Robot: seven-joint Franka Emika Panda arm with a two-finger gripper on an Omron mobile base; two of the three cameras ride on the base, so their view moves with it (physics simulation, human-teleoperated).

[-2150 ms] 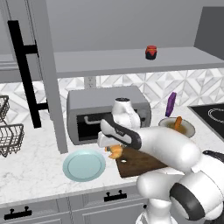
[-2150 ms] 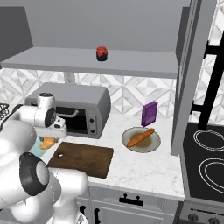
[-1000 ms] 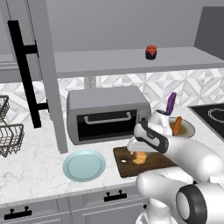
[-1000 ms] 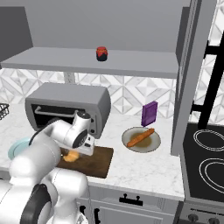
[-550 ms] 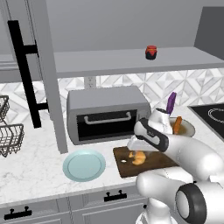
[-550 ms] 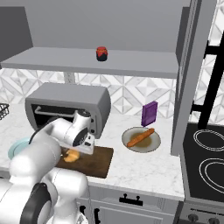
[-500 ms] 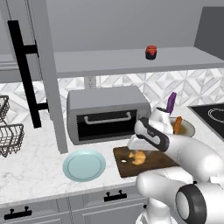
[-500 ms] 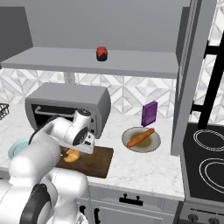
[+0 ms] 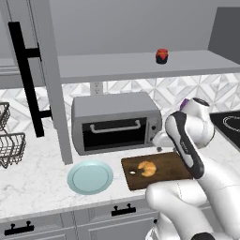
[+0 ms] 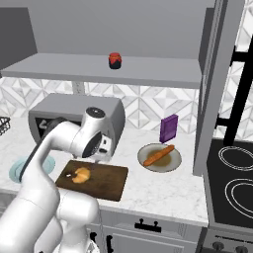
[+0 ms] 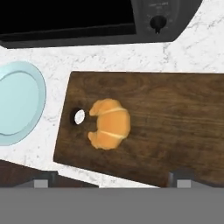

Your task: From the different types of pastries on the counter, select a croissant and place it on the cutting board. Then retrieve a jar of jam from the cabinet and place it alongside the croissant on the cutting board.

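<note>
— On the counter (image 9: pixel 37 183), what have we got?

— White marbled stone, the cutting board (image 11: pixel 175 118) lying flat in front of the toaster oven (image 9: pixel 115 122), the teal plate (image 9: pixel 90 177) just beside its left end. The croissant (image 11: pixel 109 124) sits on the board, right next to the round hole.

— Any open room?

— Bare wood across the board's right half. Beyond it, a plate with a stick-shaped pastry (image 10: pixel 158 155) and a purple box (image 10: pixel 169 128) by the wall.

— And the jam?

— The jar of jam (image 10: pixel 115 60) stands up on the cabinet (image 10: pixel 148 69) shelf, door open.

— The arm?

— Elbow bent, the gripper (image 11: pixel 113 178) hovering above the board, looking straight down. Fingertips set wide apart, holding nothing.
</note>
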